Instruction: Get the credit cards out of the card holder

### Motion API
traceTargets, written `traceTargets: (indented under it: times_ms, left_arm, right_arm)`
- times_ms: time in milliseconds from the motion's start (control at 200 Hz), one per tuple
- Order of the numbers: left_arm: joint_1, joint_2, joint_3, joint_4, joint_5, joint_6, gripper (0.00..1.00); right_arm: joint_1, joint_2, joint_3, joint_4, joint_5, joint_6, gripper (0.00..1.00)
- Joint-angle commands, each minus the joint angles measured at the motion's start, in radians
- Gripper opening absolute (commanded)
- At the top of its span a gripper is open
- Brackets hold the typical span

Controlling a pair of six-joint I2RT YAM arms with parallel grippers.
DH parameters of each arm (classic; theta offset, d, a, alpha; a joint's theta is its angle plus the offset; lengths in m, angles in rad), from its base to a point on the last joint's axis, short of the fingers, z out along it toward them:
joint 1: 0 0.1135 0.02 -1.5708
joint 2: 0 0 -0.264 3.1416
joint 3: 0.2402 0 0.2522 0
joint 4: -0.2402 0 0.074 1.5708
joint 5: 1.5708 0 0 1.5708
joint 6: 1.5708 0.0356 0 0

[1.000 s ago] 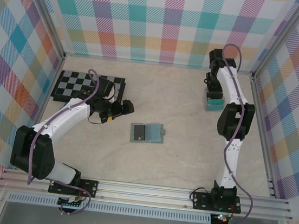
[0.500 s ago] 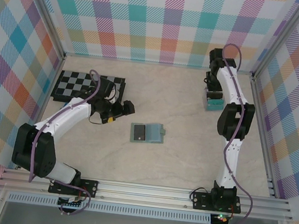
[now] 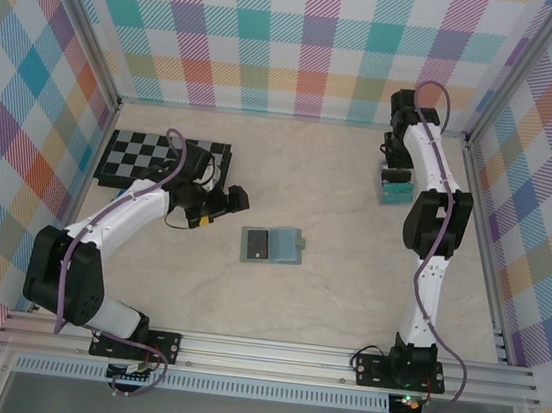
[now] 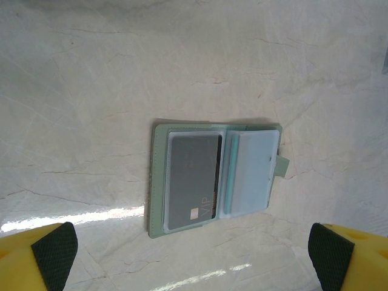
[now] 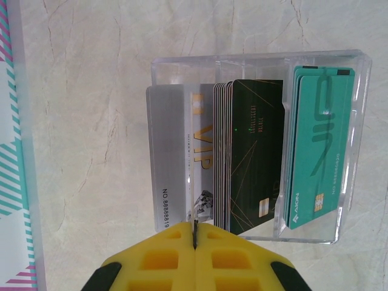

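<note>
The sage-green card holder (image 3: 271,245) lies open on the table's middle. In the left wrist view the card holder (image 4: 159,182) shows a dark grey credit card (image 4: 193,182) in its left pocket and pale pockets with a teal edge on the right. My left gripper (image 3: 219,203) hovers left of it, open, jaws wide with nothing between them (image 4: 193,259). My right gripper (image 3: 394,171) is at the back right, above the clear box (image 3: 395,191). There my right gripper (image 5: 195,233) is shut on a thin credit card (image 5: 191,188) seen edge-on.
The clear box (image 5: 260,57) holds a silver card, a stack of black cards and teal cards. A black-and-white chessboard (image 3: 141,155) lies at the back left, just behind my left arm. Metal frame rails and checked walls enclose the table.
The right wrist has shifted very slightly over the clear box. The left arm has barely moved, and the card holder lies where it was.
</note>
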Motion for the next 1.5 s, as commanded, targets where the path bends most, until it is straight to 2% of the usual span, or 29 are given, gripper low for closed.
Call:
traceTargets:
  times_ms: [0, 120, 215, 535, 635, 865, 955, 1100, 1350, 1495]
  left_arm:
    - [0.010, 0.000, -0.004, 0.001, 0.016, -0.001, 1.00]
    - [0.010, 0.000, -0.005, 0.000, 0.017, 0.000, 1.00]
    - [0.010, 0.001, -0.005, 0.001, 0.019, 0.001, 1.00]
    - [0.010, -0.002, -0.010, 0.000, 0.017, 0.005, 1.00]
    - [0.010, -0.006, -0.011, -0.002, 0.016, 0.006, 1.00]
    - [0.010, -0.022, -0.015, -0.003, 0.007, 0.003, 1.00]
    - [0.010, -0.030, -0.022, 0.006, 0.009, -0.004, 1.00]
    - [0.006, -0.025, -0.028, 0.015, 0.017, -0.025, 1.00]
    - [-0.035, -0.019, -0.052, 0.079, 0.008, -0.069, 1.00]
    - [-0.068, -0.007, -0.084, 0.134, 0.004, -0.100, 1.00]
  right_arm:
    - [-0.010, 0.004, 0.007, 0.010, 0.008, -0.003, 0.00]
    - [-0.012, 0.011, 0.007, 0.015, 0.004, -0.007, 0.00]
    - [-0.013, 0.011, -0.004, 0.033, -0.004, -0.012, 0.10]
    - [-0.015, 0.011, -0.009, 0.064, -0.038, -0.054, 0.20]
    - [-0.015, -0.001, -0.009, 0.076, -0.039, -0.089, 0.22]
    - [-0.016, -0.078, -0.054, 0.086, -0.093, -0.229, 0.37]
    - [-0.014, -0.141, -0.142, 0.123, -0.158, -0.317, 0.43]
    - [0.006, -0.306, -0.380, 0.211, -0.270, -0.470, 0.56]
    - [0.115, -0.601, -0.804, 0.387, -0.434, -0.677, 0.81]
    - [0.216, -0.659, -0.905, 0.432, -0.525, -0.776, 0.83]
